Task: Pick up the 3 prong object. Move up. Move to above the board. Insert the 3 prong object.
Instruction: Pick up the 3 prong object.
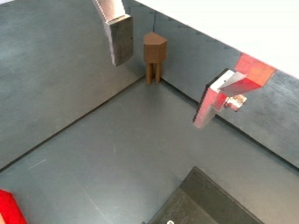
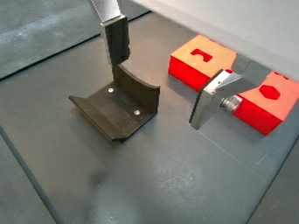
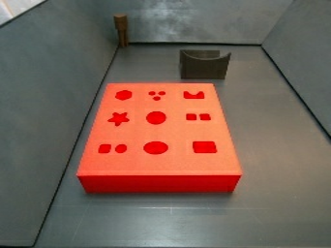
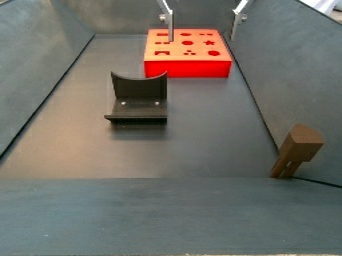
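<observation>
The 3 prong object [image 1: 155, 57] is a small brown peg standing upright in a corner of the grey enclosure; it shows in both side views [image 3: 119, 29] [image 4: 297, 150]. The board [image 3: 158, 136] is a large red slab with shaped recesses, lying flat; it also shows in a side view [image 4: 187, 50] and a wrist view [image 2: 201, 61]. My gripper [image 4: 203, 10] is open and empty, high above the floor at the peg's end of the enclosure. In both wrist views [image 1: 163, 74] [image 2: 163, 74] its silver fingers [image 2: 114, 39] stand wide apart with nothing between them.
The dark fixture [image 4: 136, 98] stands on the floor beside the board, also seen in a side view [image 3: 203, 63] and a wrist view [image 2: 117, 105]. Grey walls [image 3: 77, 87] enclose the floor on all sides.
</observation>
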